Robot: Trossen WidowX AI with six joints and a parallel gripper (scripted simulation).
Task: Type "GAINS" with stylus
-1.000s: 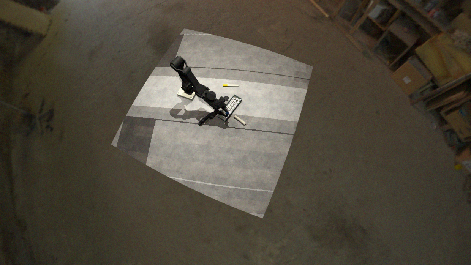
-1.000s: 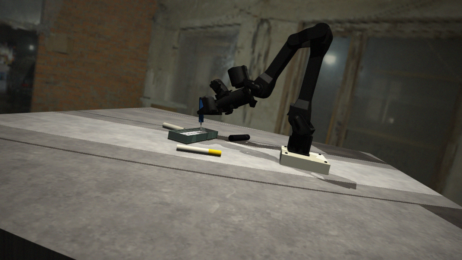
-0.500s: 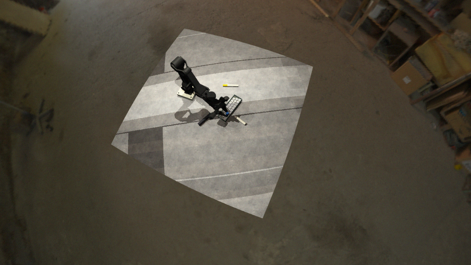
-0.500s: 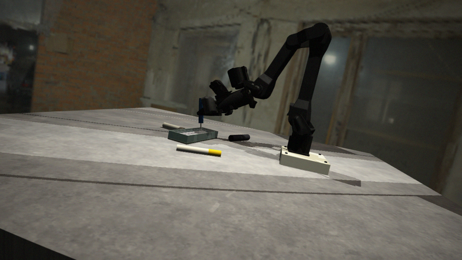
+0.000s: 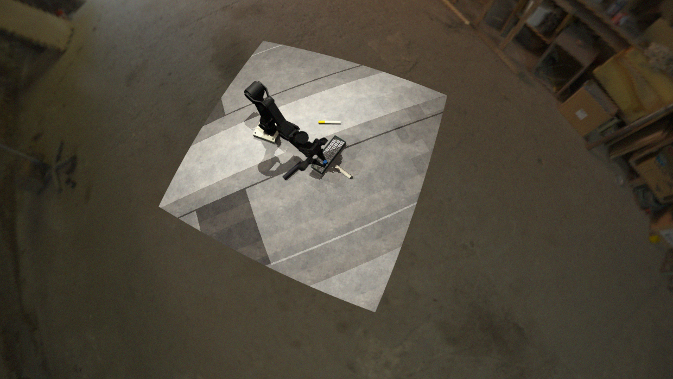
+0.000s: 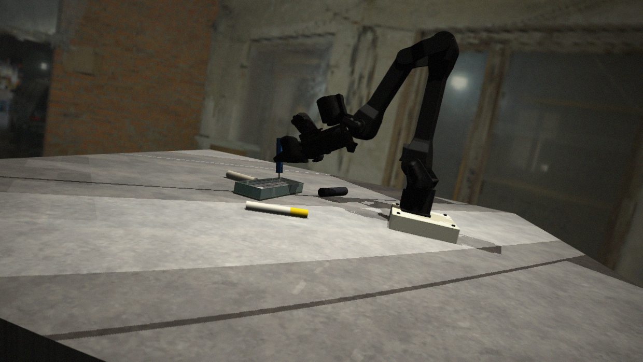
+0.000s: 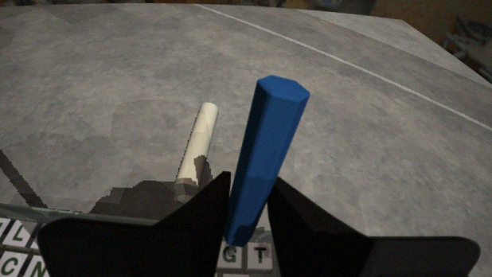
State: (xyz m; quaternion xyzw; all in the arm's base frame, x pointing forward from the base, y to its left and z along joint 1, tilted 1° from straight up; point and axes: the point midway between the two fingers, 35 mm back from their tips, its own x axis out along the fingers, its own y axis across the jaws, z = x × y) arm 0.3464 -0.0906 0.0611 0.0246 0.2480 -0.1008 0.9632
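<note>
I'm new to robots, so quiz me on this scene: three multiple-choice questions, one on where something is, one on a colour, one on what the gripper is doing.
1. Which key is right beside G in the wrist view?
A) L
B) T
C) C

2. What colour is the stylus handle?
A) Blue
B) Red
C) Green

3. What state is the gripper in?
A) Wide open, with nothing in it
B) Shut on the yellow-and-white marker
C) Shut on the stylus

1: B, the T key sits next to the G key.
2: A, the stylus has a plain blue handle.
3: C, the gripper has its two fingers against the handle's sides.
</note>
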